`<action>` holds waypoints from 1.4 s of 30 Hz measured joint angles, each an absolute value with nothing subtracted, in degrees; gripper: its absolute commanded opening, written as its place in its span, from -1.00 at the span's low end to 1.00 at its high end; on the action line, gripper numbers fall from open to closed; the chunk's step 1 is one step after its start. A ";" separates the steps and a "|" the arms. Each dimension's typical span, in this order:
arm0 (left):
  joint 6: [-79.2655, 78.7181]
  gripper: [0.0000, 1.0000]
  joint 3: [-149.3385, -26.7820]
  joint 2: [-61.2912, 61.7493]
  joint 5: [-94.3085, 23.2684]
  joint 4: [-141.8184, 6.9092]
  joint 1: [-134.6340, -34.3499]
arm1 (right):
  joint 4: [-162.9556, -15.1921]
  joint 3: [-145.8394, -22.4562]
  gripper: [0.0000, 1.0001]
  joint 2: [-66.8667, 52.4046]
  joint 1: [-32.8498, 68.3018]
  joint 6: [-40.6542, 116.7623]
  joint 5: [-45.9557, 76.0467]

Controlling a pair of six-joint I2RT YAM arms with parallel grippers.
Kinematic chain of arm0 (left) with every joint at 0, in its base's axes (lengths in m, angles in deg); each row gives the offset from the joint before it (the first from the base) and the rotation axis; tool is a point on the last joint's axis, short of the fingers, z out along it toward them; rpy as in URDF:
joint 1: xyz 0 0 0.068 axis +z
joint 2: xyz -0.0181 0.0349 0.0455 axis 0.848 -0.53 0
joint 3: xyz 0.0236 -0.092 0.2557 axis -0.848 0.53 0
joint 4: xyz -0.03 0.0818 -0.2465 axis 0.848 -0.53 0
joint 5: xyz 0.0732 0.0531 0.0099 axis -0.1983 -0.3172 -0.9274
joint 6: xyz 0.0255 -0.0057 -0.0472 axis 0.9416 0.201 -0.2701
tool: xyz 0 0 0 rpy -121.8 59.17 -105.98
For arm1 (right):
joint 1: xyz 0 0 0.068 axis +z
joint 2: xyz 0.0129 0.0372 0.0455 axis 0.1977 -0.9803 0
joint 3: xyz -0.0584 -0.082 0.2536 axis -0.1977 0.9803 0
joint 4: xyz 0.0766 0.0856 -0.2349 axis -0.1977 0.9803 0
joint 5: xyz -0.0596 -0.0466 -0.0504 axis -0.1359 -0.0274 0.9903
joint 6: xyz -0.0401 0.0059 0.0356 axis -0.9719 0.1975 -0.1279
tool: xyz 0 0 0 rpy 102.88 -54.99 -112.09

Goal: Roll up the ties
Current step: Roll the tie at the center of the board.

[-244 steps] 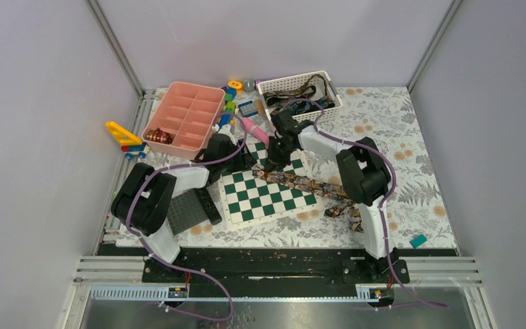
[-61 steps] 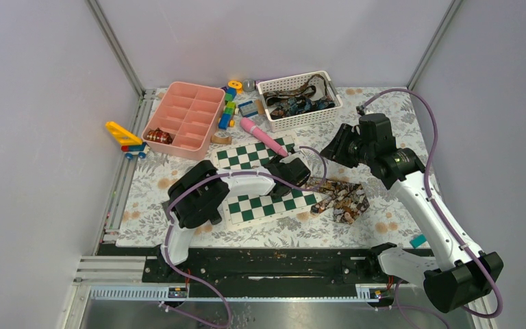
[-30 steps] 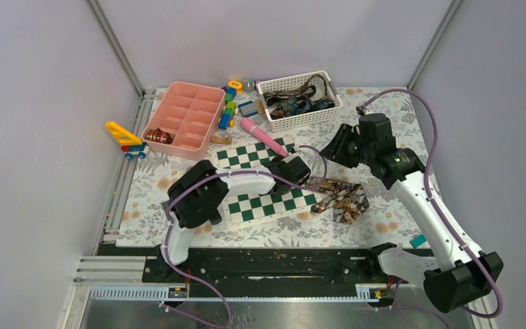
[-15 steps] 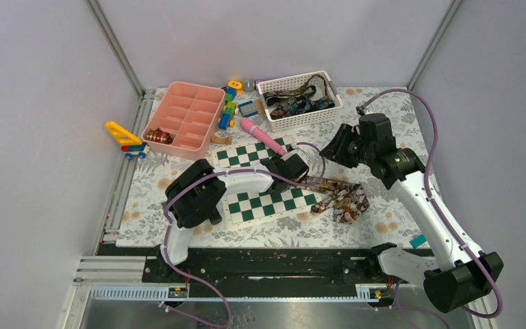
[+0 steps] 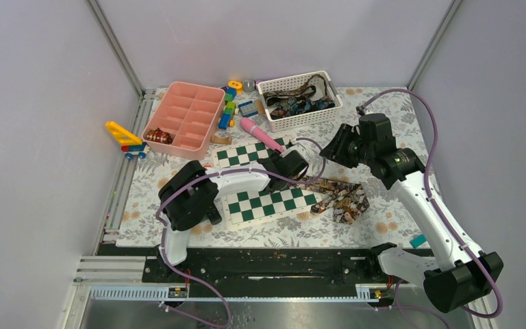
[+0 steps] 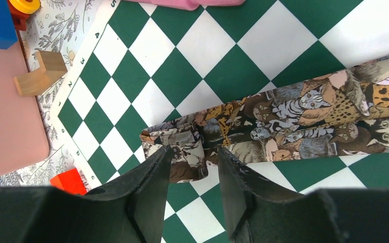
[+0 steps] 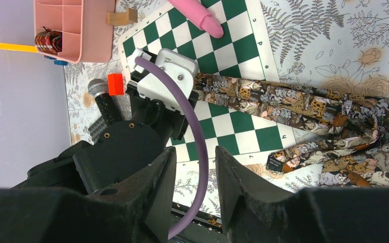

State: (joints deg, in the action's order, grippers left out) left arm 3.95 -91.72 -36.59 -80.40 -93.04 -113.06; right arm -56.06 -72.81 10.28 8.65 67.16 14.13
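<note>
One tie, brown with a cat print, lies bunched on the floral cloth right of the chessboard. Its narrow strip runs left across the board and ends in a small folded-over end. My left gripper hovers over that fold, open; the fold lies between the tips, with a gap at the right finger. From above, the left gripper is over the board's right part. My right gripper hangs high and open, holding nothing, and shows from above too. More ties fill the white basket.
A pink divided tray stands at the far left with toy blocks beside it. A pink cylinder lies on the board's far edge. A wooden block, a red block and a black microphone lie left of the board.
My left gripper has shifted a little to the right along the board, and the tie's strip now reaches further out from the pile. The right arm has moved up and to the right.
</note>
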 measured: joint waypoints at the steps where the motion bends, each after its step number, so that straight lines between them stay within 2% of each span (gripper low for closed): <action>1: 3.95 -0.17 -91.72 -36.44 -80.42 -93.07 -113.06 | -56.06 -72.81 -0.16 10.28 8.65 67.16 14.13; 10: 3.97 -0.17 -91.72 -34.12 -80.45 -93.17 -113.06 | -55.54 -73.46 -0.14 12.81 8.30 67.60 17.45; 18: 3.97 -0.16 -91.31 -30.73 -80.27 -92.32 -113.06 | -55.08 -82.73 -0.10 17.71 6.18 67.95 23.64; 24: 3.38 -0.14 -89.12 -25.90 -78.59 -90.66 -111.92 | -55.80 -82.95 -0.10 18.21 5.27 68.91 24.16; 28: 0.96 -0.09 -85.28 -19.96 -75.57 -88.98 -108.54 | -55.87 -78.44 -0.10 16.92 5.13 69.33 24.10; 31: -1.38 0.03 -81.93 -15.08 -72.88 -87.19 -103.66 | -55.67 -74.62 -0.11 15.42 5.09 69.28 23.53; 35: -5.47 0.06 -76.99 -9.01 -69.06 -83.47 -97.30 | -57.18 -71.12 -0.17 11.57 5.05 69.22 20.64; 42: -12.20 0.06 -69.04 -5.29 -62.63 -78.12 -90.35 | -64.15 -67.67 -0.27 -1.74 7.91 69.22 14.09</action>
State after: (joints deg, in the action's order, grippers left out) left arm -12.20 -69.04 -5.29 -62.63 -78.12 -90.35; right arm -64.15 -67.67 -1.74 7.91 69.22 14.09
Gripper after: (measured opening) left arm 0.534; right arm 0.385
